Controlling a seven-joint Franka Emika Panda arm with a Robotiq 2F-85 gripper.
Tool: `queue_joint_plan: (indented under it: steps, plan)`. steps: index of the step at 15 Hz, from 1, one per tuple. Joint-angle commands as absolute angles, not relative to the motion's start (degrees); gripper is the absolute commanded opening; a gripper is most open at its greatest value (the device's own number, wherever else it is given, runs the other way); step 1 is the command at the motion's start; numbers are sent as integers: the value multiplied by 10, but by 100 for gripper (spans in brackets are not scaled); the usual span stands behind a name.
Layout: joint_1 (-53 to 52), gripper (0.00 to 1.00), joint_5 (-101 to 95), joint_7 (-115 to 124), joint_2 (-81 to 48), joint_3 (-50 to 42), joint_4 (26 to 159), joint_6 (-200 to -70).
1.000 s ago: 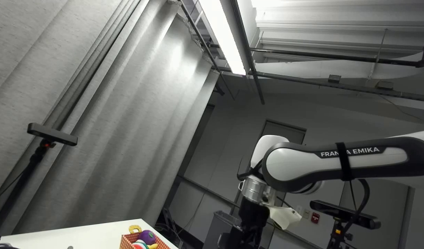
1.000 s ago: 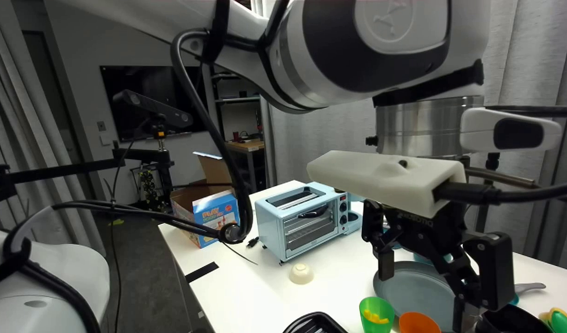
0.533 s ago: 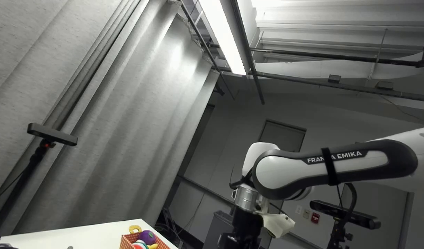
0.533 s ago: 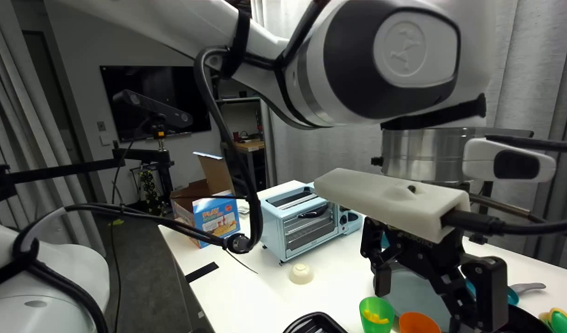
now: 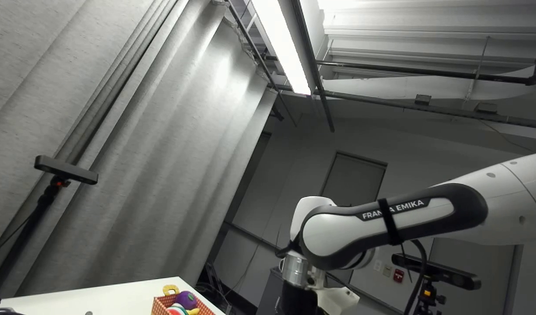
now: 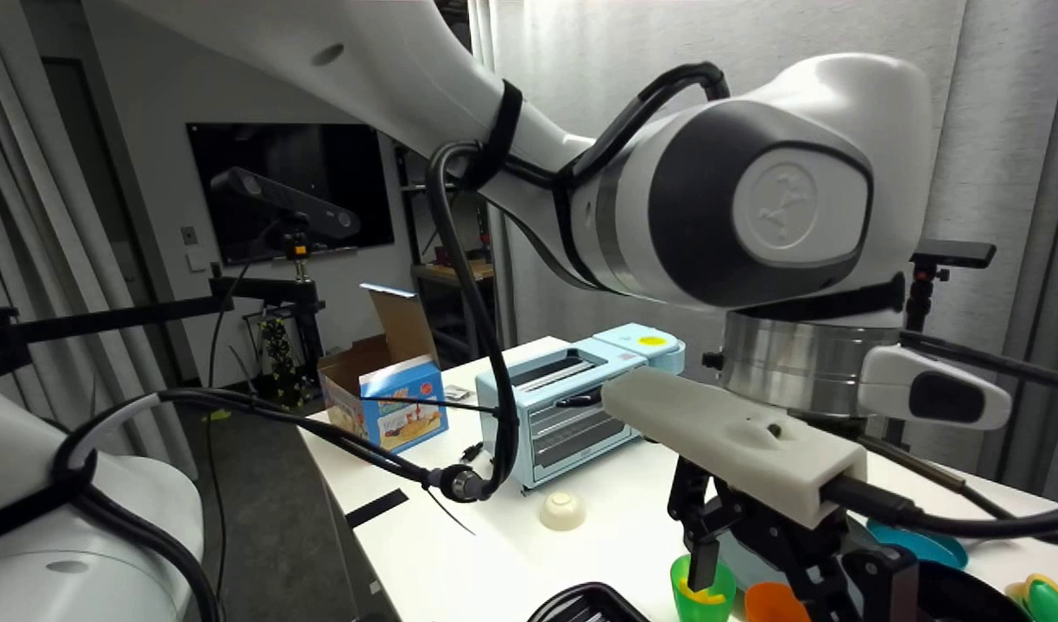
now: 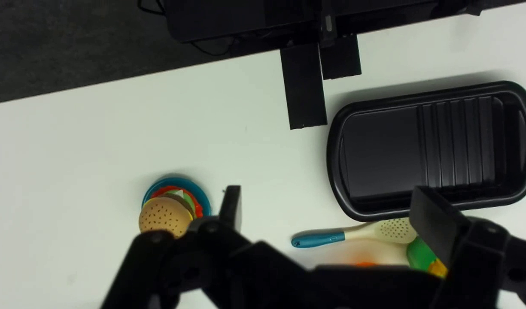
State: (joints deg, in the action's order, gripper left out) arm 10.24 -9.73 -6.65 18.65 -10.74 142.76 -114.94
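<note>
Here, hovering above the white table (image 7: 245, 154) with the gripper (image 7: 330, 210) released, holding nothing between widely parted fingers (image 7: 232, 208). In the wrist view, framing between those fingers the blue-handled spatula (image 7: 358, 232), lying on the table just beside the long edge of the black tray (image 7: 383, 150). Past the finger farther from the tray, facing a toy burger (image 7: 165, 216) overlapping a teal dish (image 7: 177, 180). In an exterior view, crossing one finger over the green cup (image 6: 704, 612), near the orange cup (image 6: 772, 605), and leaving contact impossible to judge. For sound handling, probably calling for slow, level travel and for watching both fingers around green cup and black tray, so as to avoid tipping or dragging either. Before any narrowing, likely demanding a gap squared across the object beneath.
</note>
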Motion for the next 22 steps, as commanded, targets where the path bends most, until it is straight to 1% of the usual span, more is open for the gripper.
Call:
queue_joint_plan:
  steps: [1, 9, 17, 22]
  plan:
    - [90, 100, -64, -75, 170, -107, 1442, -1166]
    - [70, 100, -3, -48, 131, -85, 1467, -1192]
    - [68, 100, 47, 66, 55, -61, 1478, -1332]
    - [69, 100, 50, 151, 1, -60, 1468, -1389]
